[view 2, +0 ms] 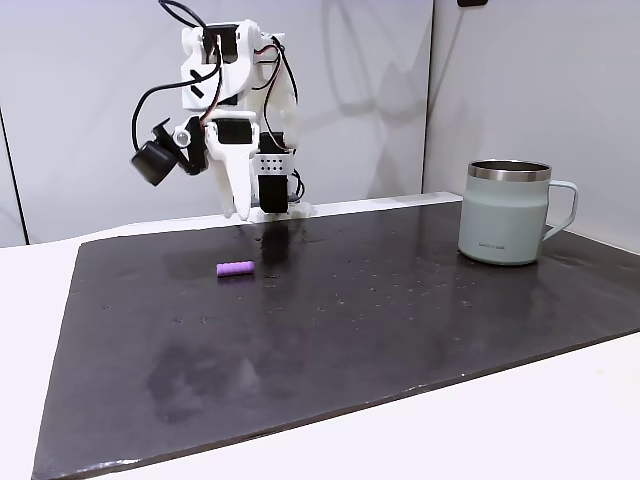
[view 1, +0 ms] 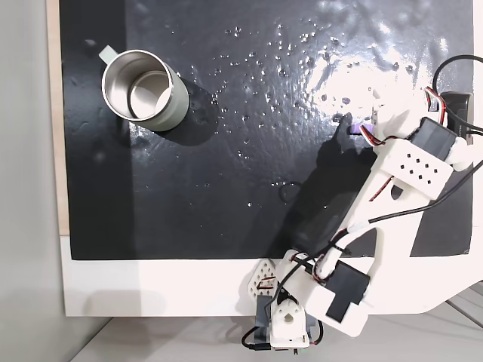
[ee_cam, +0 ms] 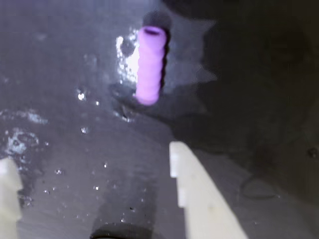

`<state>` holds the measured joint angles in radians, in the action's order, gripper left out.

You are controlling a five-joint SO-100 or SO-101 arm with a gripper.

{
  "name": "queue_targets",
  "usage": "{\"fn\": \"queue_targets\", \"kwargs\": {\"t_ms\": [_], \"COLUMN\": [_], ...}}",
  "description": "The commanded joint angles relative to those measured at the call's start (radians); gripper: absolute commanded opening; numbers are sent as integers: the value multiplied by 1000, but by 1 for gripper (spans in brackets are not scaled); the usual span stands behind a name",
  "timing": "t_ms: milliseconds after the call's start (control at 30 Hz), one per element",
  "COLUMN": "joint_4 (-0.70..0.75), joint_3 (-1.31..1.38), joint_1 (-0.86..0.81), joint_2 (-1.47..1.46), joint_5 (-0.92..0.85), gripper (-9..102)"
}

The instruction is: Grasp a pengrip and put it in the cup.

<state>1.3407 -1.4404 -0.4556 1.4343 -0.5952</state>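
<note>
A: Pengrip (ee_cam: 150, 65) first, since it's closest in the wrist view: a small purple ribbed tube lying flat on the black mat (ee_cam: 60, 99), its open end pointing away from the fingers.

B: And the gripper (ee_cam: 94, 174)?

A: Spread, nothing between the fingers. One pale finger (ee_cam: 199, 194) shows right of centre at the bottom, the other at the lower left edge. The pengrip lies ahead of both tips, closer to the line of the right-hand finger than to the middle of the gap.

B: So what makes the grab go well?

A: My judgement: slide forward and a touch sideways so the tube sits midway between the fingers, then drop low before closing. It lies lengthwise along the approach, so the fingers would close across its round sides. It's rubbery and round, so it may roll if one finger touches first.

B: What do the other cameras add?

A: The fixed view from the side shows the gripper (view 2: 236, 210) hanging above the mat, apart from the pengrip (view 2: 235, 269), which lies near the mat's far edge there. The wrist view hides that height. The fixed view from above has the arm covering only part of the pengrip.

B: And the cup (view 1: 145, 89)?

A: Well apart, upright and empty, towards the opposite end of the mat, its handle (view 2: 562, 208) on the side turned away from the arm.
</note>
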Motion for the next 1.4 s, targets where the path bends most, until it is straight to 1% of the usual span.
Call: {"fn": "queue_targets", "kwargs": {"t_ms": [0, 200, 400, 633, 700, 833, 1033, 1133, 1367], "joint_4": [-69, -160, -230, -272, -284, -301, -310, -301, -83], "joint_3": [-6, -94, -123, -181, -189, -193, -196, -186, 61], "joint_1": [-17, -8, -8, -15, -26, -44, -55, -52, -32], "joint_2": [-15, -69, -120, -143, -147, -158, -160, -152, 25], "joint_5": [-8, 0, 15, -2, -9, -20, -23, -23, 75], "gripper": [29, 28, 27, 25, 22, 11, 0, 0, 0]}}
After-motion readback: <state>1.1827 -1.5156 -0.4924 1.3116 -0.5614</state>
